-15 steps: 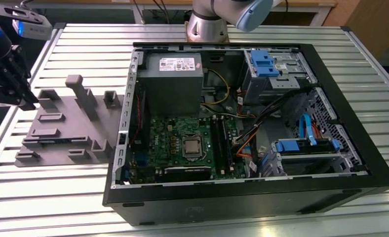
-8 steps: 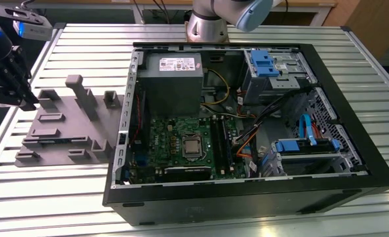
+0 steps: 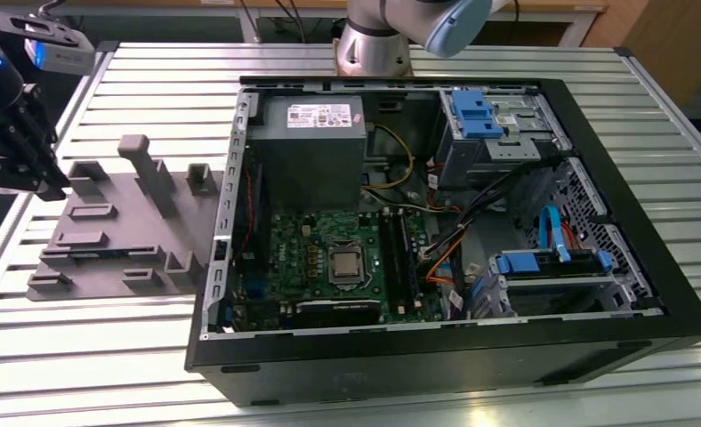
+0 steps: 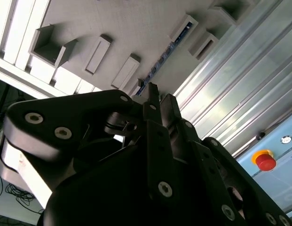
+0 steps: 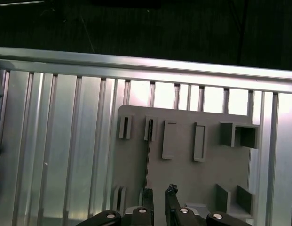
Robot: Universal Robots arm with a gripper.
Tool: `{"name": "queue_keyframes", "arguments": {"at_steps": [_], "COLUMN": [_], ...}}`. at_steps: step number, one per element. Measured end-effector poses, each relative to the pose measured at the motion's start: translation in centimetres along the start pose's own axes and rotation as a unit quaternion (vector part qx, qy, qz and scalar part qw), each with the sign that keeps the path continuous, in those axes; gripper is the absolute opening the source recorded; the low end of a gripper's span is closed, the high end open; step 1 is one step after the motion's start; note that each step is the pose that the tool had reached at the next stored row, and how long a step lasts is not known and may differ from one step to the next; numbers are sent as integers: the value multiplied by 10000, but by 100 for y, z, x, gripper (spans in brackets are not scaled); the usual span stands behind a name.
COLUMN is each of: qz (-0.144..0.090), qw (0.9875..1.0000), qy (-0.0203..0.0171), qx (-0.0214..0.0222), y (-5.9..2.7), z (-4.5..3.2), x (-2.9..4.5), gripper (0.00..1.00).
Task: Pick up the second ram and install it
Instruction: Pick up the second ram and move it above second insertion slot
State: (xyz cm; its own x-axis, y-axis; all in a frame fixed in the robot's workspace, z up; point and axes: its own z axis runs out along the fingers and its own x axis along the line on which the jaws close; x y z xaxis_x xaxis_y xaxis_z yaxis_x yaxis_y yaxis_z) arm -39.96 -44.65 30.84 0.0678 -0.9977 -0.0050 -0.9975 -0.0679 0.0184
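The gripper [image 5: 159, 194] hangs over the grey holder plate [image 5: 209, 165], above the plate's edge farthest from the open computer case [image 3: 446, 231], which stands just beside the plate on the exterior view's right. Its two black fingers [image 5: 147, 200] are parted by a narrow gap and pinch nothing. The second ram [image 5: 147, 155] stands on its thin edge in the plate, a slim blue-green strip caught between two small end brackets, directly below the fingertips and apart from them. In the second wrist view the same strip runs away from the fingertips along the plate's surface. The step in hand looks like the approach for the pick. To do it well, the gap should straddle the strip's thin edge, one finger on each flat face, somewhere near the middle of its length and away from the brackets. In the first wrist view the strip seems to line up with one finger rather than with the gap, so a small sideways correction looks wise before going lower. The taller grey posts on the plate stand closer to the case, so a plumb descent should stay clear of them.
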Motion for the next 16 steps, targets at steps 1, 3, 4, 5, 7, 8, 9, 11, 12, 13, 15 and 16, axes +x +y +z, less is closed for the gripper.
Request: {"name": "queue_keyframes", "arguments": {"at_steps": [1,3,4,5,7,8,9,11,12,13,15,16], "qz": [0,0,7,28,71,77,77,78,77,77,78,77], "qw": [10000,10000,10000,10000,10000,10000,10000,10000,10000,10000,10000,10000], "qy": [0,0,0,0,0,1,1,1,1,1,4,7], "qx": [-4,-7,-8,-8,-8,-8,-7,-7,-8,-8,-8,-8], "y": [1,0,0,0,-1,-1,-1,-1,-2,-2,-2,-3], "z": [9,38,55,73,108,121,132,154,165,176,196,205], "x": [1,8,9,10,13,15,16,17,18,19,19,20], "gripper": [25,25,25,25,25,25,25,25,25,25,25,25]}}
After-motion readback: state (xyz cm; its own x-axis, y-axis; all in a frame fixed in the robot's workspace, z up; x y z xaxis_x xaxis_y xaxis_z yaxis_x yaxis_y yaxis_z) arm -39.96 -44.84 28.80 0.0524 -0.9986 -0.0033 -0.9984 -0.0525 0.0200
